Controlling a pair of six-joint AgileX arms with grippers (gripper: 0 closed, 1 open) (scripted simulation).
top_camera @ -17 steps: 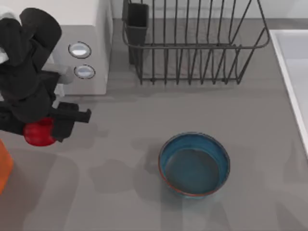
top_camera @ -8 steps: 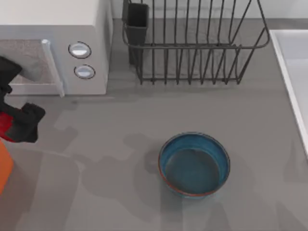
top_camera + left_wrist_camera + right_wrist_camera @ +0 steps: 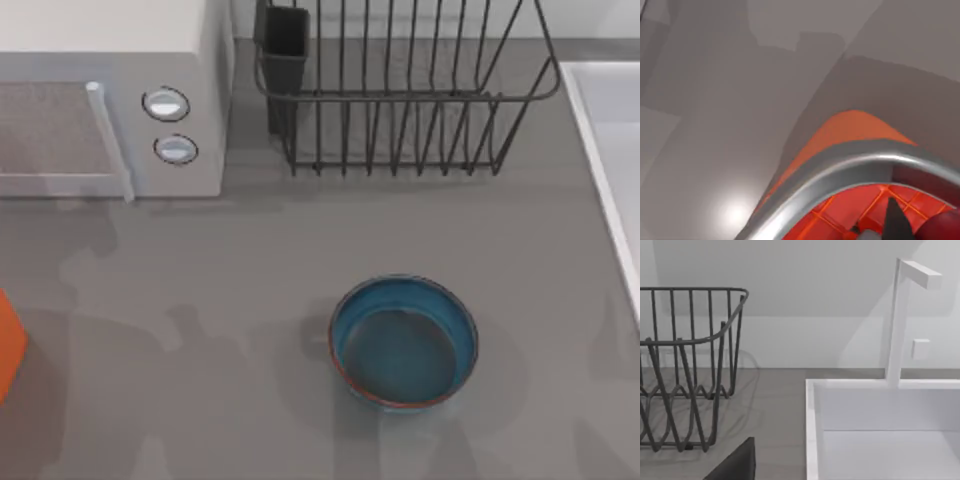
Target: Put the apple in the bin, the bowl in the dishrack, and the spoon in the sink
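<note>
Left gripper: over the bin (image 3: 850, 130), finger tip (image 3: 897, 222) beside the apple (image 3: 945, 227) above its orange ribbed floor; grip state, I cannot tell. One bowl (image 3: 404, 342), empty, on grey desk (image 3: 250, 300). One dishrack (image 3: 400, 90), one sink (image 3: 880, 430), one microwave (image 3: 110, 100).

No text, label, brand, number or sign can be read on anything in these views. The microwave (image 3: 110, 95) carries two round knobs (image 3: 166, 103) with no markings around them, and its door is plain. The bowl (image 3: 404, 342), the dishrack (image 3: 400, 90) with its black cup (image 3: 285, 45), the orange bin (image 3: 850, 135) and the white sink (image 3: 880, 430) all have bare surfaces, as does the grey table (image 3: 250, 260).
</note>
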